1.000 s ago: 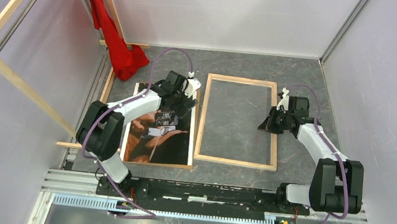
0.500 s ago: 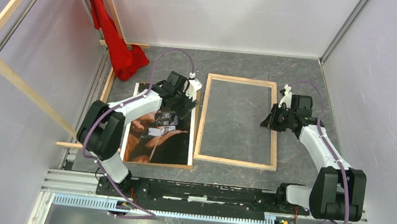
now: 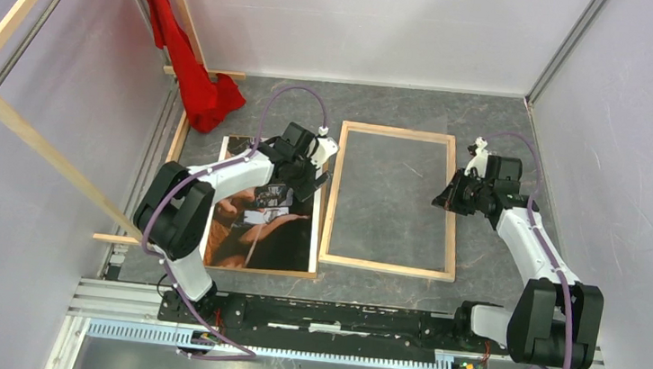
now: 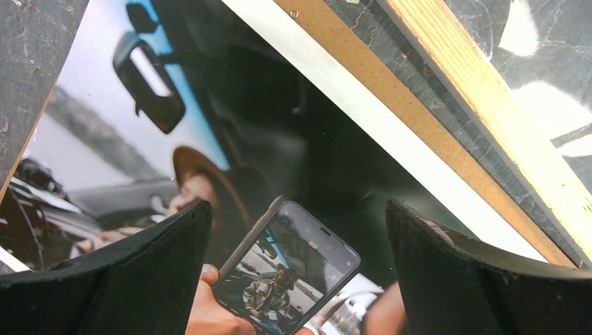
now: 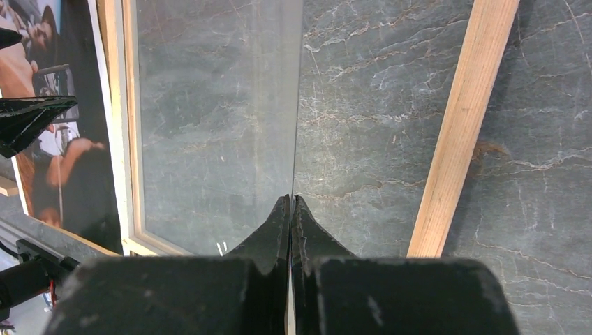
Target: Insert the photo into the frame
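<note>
The photo (image 3: 255,232), a dark print of hands and a phone, lies face up on a brown backing board (image 4: 391,91) left of the frame. The pale wood frame (image 3: 330,203) lies flat at the table's middle. My left gripper (image 3: 301,178) is open and hovers low over the photo's upper right part (image 4: 297,209), a finger on each side of the pictured phone. My right gripper (image 3: 444,199) is shut on the edge of a clear sheet (image 5: 216,125) and holds it tilted over the frame, just inside the right rail (image 5: 461,132). The photo also shows in the right wrist view (image 5: 42,160).
A red cloth (image 3: 194,72) hangs at the back left. Long pale wooden beams (image 3: 38,139) slant along the left wall. A black rail (image 3: 319,315) runs along the near edge. Pale walls close in on the left, back and right.
My right gripper has risen a little and moved slightly away from me, still shut on the clear sheet. My left gripper has shifted slightly over the photo.
</note>
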Tool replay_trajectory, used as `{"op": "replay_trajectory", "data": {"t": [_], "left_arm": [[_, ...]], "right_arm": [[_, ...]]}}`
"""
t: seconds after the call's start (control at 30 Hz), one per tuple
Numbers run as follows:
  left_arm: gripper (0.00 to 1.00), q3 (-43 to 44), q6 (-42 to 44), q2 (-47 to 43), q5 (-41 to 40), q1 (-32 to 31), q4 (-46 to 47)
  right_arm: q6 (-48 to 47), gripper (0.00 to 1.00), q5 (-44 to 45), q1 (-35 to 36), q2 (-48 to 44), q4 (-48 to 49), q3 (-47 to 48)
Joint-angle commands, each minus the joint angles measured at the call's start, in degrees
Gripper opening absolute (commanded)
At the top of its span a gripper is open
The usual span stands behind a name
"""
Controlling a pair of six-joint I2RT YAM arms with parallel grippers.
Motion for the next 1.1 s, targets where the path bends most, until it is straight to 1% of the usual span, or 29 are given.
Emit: {"op": "replay_trajectory", "data": {"t": [0.0, 0.23, 0.53, 0.7, 1.07], "left_arm": [[1.00, 0.7, -1.2, 0.3, 0.6, -0.5, 2.1], [1.00, 0.6, -1.3, 0.6, 0.4, -1.2, 2.3], [1.00, 0.3, -1.9, 2.3, 0.1, -3.4, 4.1], [1.00, 0.1, -1.7, 3.9, -0.6, -4.1, 5.1], [1.00, 0.4, -1.6, 4.0, -0.7, -4.9, 5.0]], "right_arm": [[-0.8, 0.00, -0.7, -0.3, -0.4, 2.3, 2.2], [-0.2, 0.00, -3.5, -0.5, -0.5, 4.4, 1.4], [2.3, 0.00, -9.5, -0.5, -1.9, 11.2, -1.3], [3.0, 0.00, -10.8, -0.8, -0.9, 11.9, -1.3], [3.4, 0.00, -12.7, -1.6, -1.3, 12.6, -2.2]]}}
